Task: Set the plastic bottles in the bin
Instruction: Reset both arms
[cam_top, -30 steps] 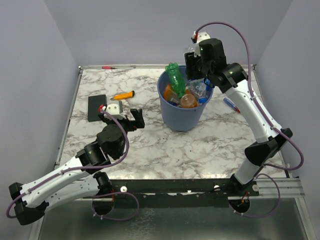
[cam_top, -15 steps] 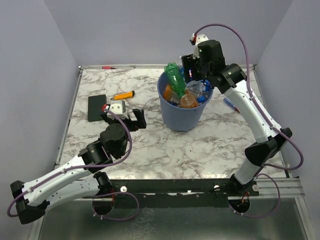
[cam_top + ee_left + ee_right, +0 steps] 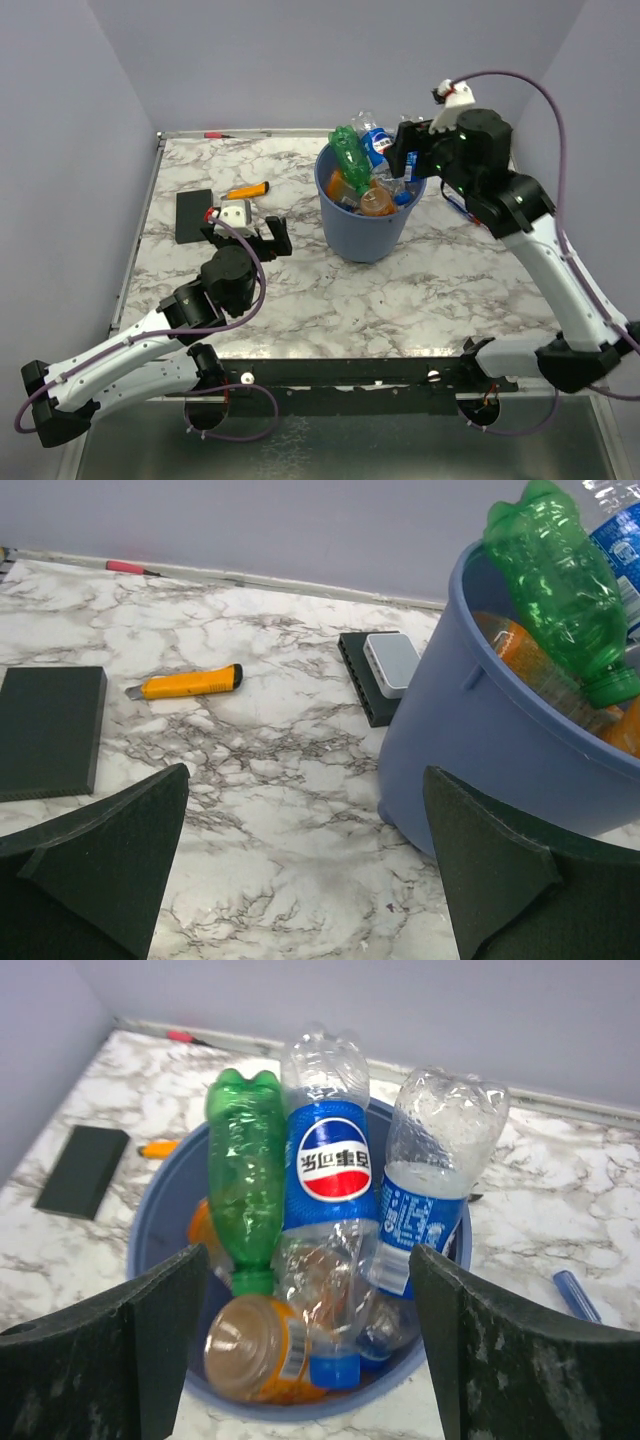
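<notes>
Because the plastic bottles (image 3: 328, 1160) we can find all stand packed in the bin (image 3: 365, 235), the relation that counts is between that load and the right end effector (image 3: 408, 163). It hangs just above the bin's far right rim, jaws spread wide and holding nothing. The bottles lie directly below and ahead of it, with their long axes near upright and tilted a little. The green bottle (image 3: 245, 1175) is neck down, and the bases of several rise above the rim. The left end effector (image 3: 247, 240) is also fully spread and empty. It sits high over the surface (image 3: 300, 300), well apart from the bin on its left, so the right arm is clearly the nearer. On the surface we see an orange cutter (image 3: 185, 683), a black rectangle (image 3: 193, 215) and a thin blue stick (image 3: 575, 1295) right of the bin, probably a pen, though it is too small to be sure. We judge the task essentially finished.
</notes>
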